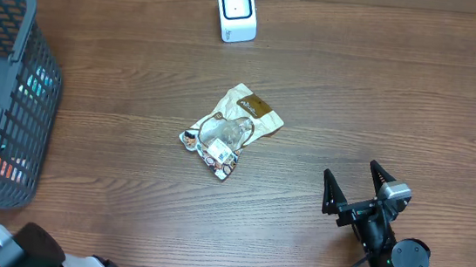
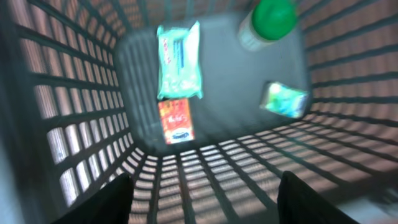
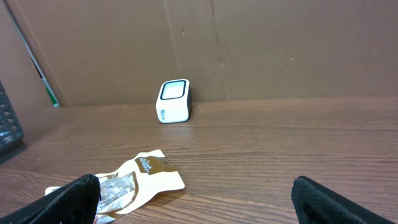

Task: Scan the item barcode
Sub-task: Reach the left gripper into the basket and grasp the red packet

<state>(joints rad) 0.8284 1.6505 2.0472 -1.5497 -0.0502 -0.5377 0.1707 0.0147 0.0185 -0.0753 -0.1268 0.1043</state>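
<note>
Over the grey plastic mesh basket [image 1: 41,106] at the left, the left gripper [image 2: 205,180] hung with jaws apart, empty. The crinkled beige-and-brown snack packet [image 1: 231,131] lay mid-way across the brown wooden table [image 1: 399,96], well apart from the white square scanner [image 1: 236,11]. The right gripper [image 1: 350,169] gaped wide, empty.

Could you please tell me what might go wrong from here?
1. The left gripper hangs over the basket; closing there might pinch the red packet together with the green pack touching it.
2. The crinkled pouch lies flat on the table, so the right gripper may slip off it.
</note>
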